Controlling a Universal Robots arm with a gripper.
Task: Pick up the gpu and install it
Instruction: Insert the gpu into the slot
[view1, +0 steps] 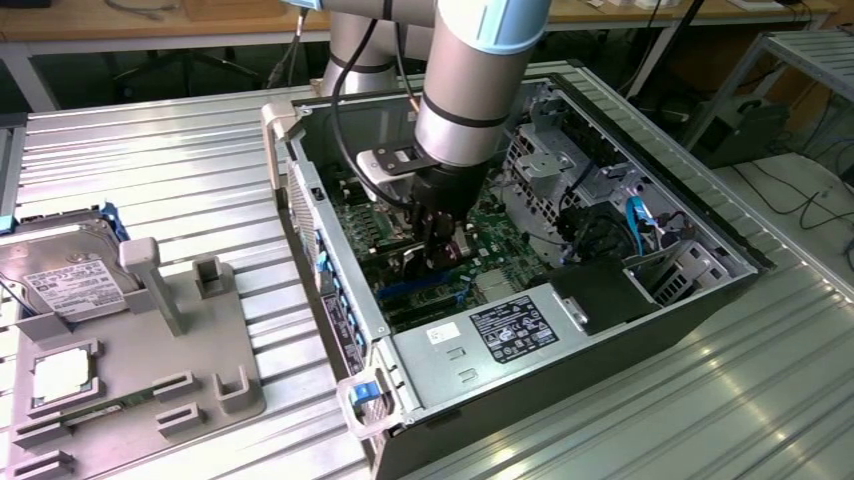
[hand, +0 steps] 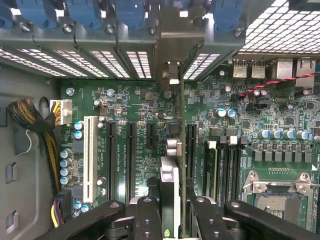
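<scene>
My gripper (view1: 435, 232) reaches down into the open computer case (view1: 304, 190), over the green motherboard (view1: 501, 250). It is shut on the gpu (hand: 170, 172), a thin black card that the wrist view shows edge-on between the two black fingers (hand: 146, 216). The card stands upright over the row of black expansion slots (hand: 131, 155). Its grey metal bracket (hand: 170, 45) lies against the slotted rear wall of the case. In the exterior view the gpu (view1: 430, 268) hangs just below the gripper, close to the board.
A white slot (hand: 90, 155), memory slots (hand: 220, 167) and the CPU socket (hand: 280, 197) flank the card. A braided cable bundle (hand: 30, 120) lies at one side. Outside the case, a grey fixture (view1: 200, 350) carries a hard drive (view1: 60, 275) and a memory stick (view1: 80, 412).
</scene>
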